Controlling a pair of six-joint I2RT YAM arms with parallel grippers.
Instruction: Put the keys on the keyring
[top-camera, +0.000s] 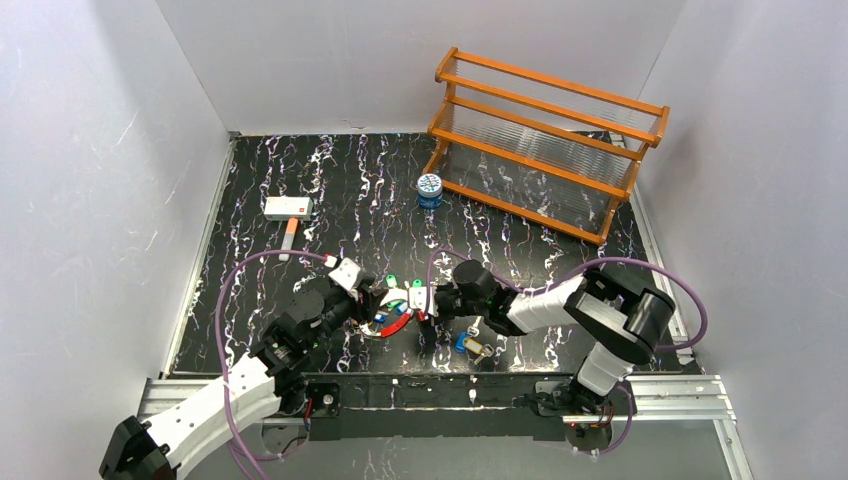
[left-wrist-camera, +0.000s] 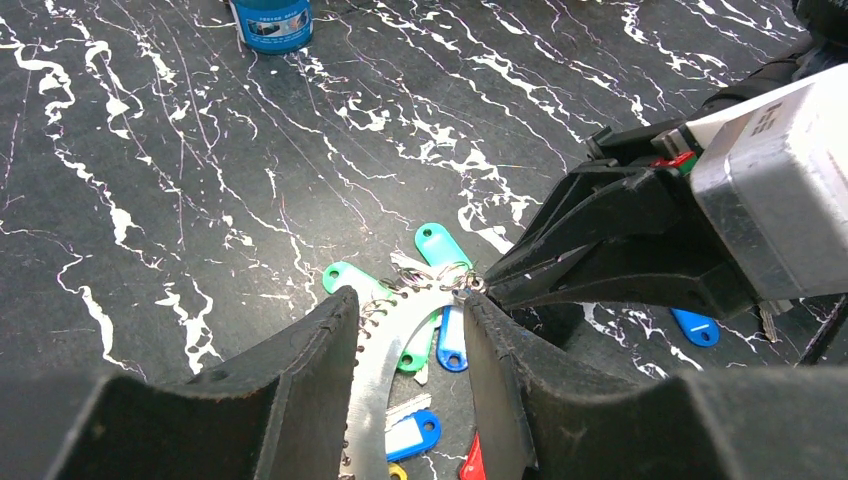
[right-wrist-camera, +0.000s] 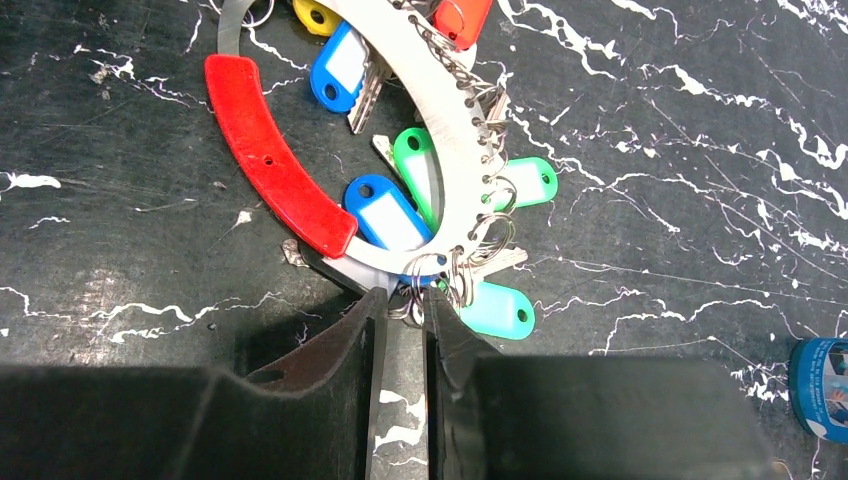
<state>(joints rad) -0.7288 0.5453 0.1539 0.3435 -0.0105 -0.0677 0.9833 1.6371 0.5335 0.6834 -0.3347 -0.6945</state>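
Where the keyring is: the keyring (right-wrist-camera: 455, 120) is low over the table (top-camera: 300, 160), near the front edge, right between the two arms.
Left pincer: the left pincer (left-wrist-camera: 408, 298) has the ring's shiny band running between its two fingers. I cannot tell if they squeeze it or just sit on either side.
Right pincer: the right pincer (right-wrist-camera: 404, 292) is almost closed. Its tips seem to pinch the little wire loop (right-wrist-camera: 412, 296) at the end of the band.
Done so far: lots of keys (right-wrist-camera: 385, 215) hang on the ring already, with blue, green, yellow and red tags.
Left to do: a loose blue key (left-wrist-camera: 695, 326) lies on the table just beside the right arm, and something gold lies next to it. I think those need to go on. The loop in the right pincer may not be all the way on yet.
Which way the ring points: the ring is a curved band, so it has no real long side. It runs from one pincer to the other, and its end points at the right pincer. A red piece (right-wrist-camera: 270, 150) curves along one side.
Which way the keys point: they fan out from the band, some outward and some into the middle.
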